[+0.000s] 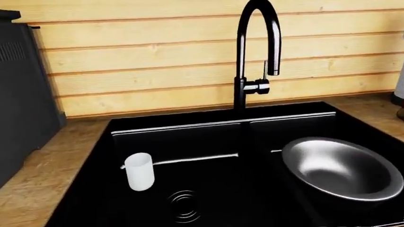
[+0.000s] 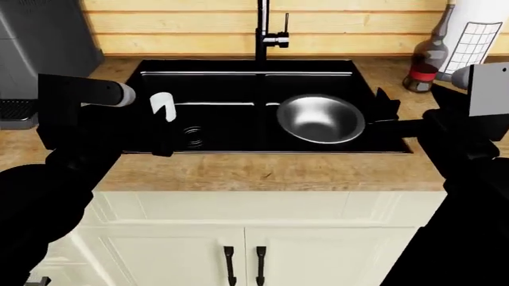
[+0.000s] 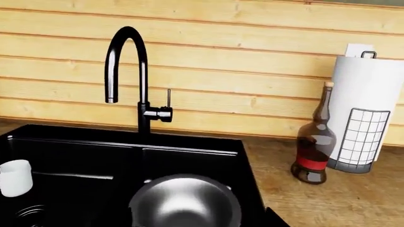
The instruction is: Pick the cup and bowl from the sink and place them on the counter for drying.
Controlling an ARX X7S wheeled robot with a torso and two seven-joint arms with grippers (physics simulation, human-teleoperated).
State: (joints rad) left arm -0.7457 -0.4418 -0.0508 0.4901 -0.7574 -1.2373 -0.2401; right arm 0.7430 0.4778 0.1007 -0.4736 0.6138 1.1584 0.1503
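Observation:
The white cup [image 2: 163, 106] stands upright in the left basin of the black sink [image 2: 238, 148], beside a round drain [image 1: 185, 205]; it also shows in the left wrist view [image 1: 139, 171] and the right wrist view [image 3: 15, 178]. The silver bowl [image 2: 320, 119] sits in the right basin, right way up, and shows in both wrist views [image 1: 341, 168] [image 3: 185, 203]. My left gripper [image 2: 163, 142] hovers at the sink's front left, close to the cup; its jaws blend into the black sink. My right gripper [image 2: 383, 108] is at the sink's right rim beside the bowl, fingers spread and empty.
A tall black faucet [image 2: 261, 30] rises behind the sink. A dark bottle [image 2: 425, 62] and a wire-holder paper towel roll [image 2: 473, 36] stand at the back right. A grey appliance [image 2: 32, 47] stands at the left. Wood counter [image 2: 263, 173] surrounds the sink.

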